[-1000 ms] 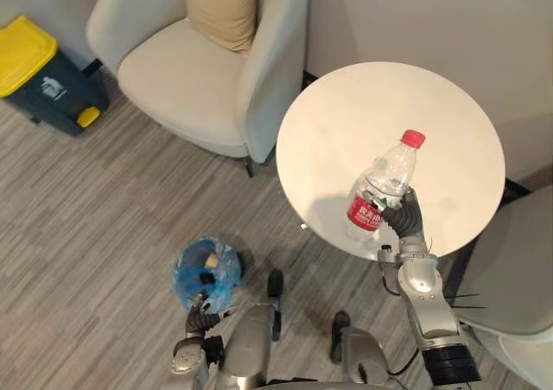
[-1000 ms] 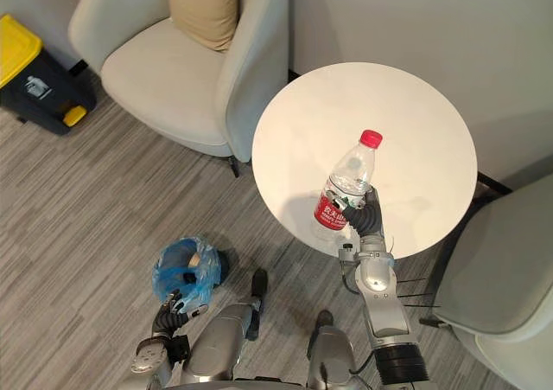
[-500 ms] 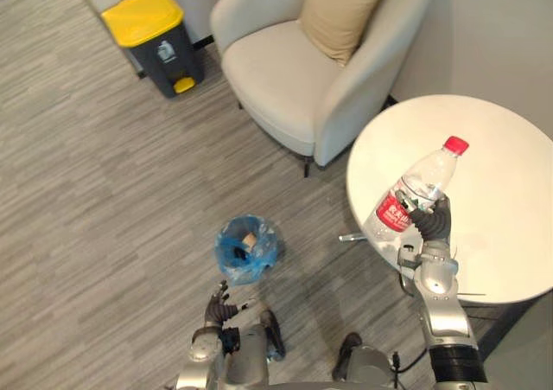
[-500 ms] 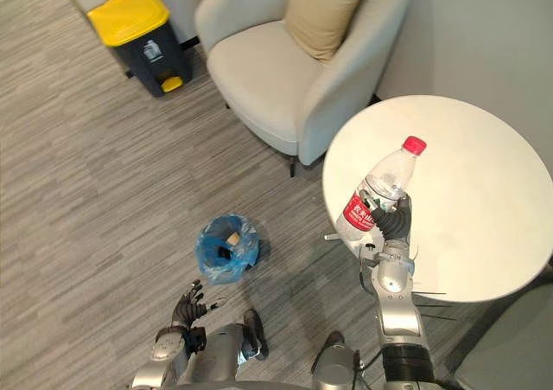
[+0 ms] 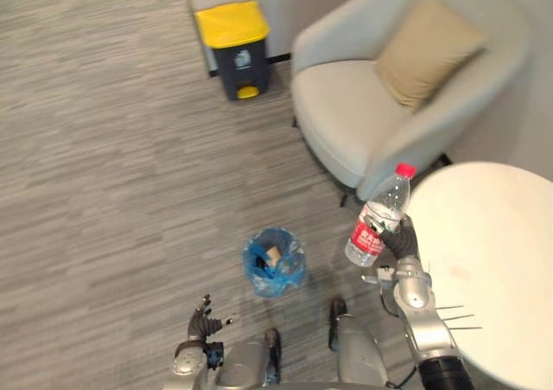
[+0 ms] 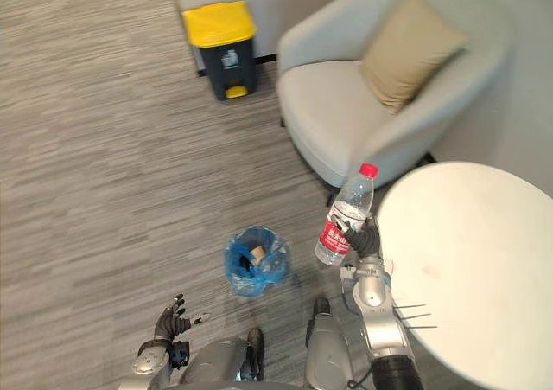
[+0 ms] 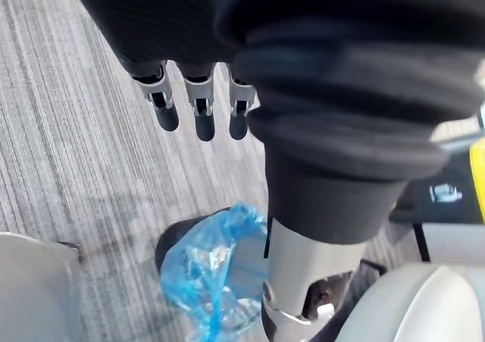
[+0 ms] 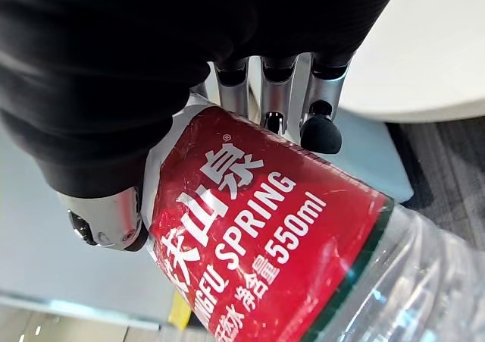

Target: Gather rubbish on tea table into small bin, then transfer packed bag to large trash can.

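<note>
Clear plastic bottle (image 5: 378, 218) with red cap and red label, gripped round its labelled lower body by the right hand (image 5: 400, 241). The fingers (image 8: 277, 92) and thumb are curled against the label. The bottle is tilted, cap uppermost, and hangs above the grey striped floor (image 5: 104, 165), just off the edge of the round white table (image 5: 497, 260) and near the small bin lined with a blue plastic bag (image 5: 256, 269). That bin stands on the floor and already holds a small tan scrap. The left hand (image 5: 200, 328) hangs low beside the bin, fingers (image 7: 198, 116) loose and holding nothing. Farther off stand a beige armchair (image 5: 346, 113) with a tan cushion (image 5: 429, 48) and, by the wall, the dark large trash can with a yellow lid (image 5: 233, 48).

Step in hand, as judged: gathering, with the bottle in transit to the small bin. The next move calls for bringing the bottle over the bin's mouth, then loosening the fingers. The bag's transfer is not yet begun.
</note>
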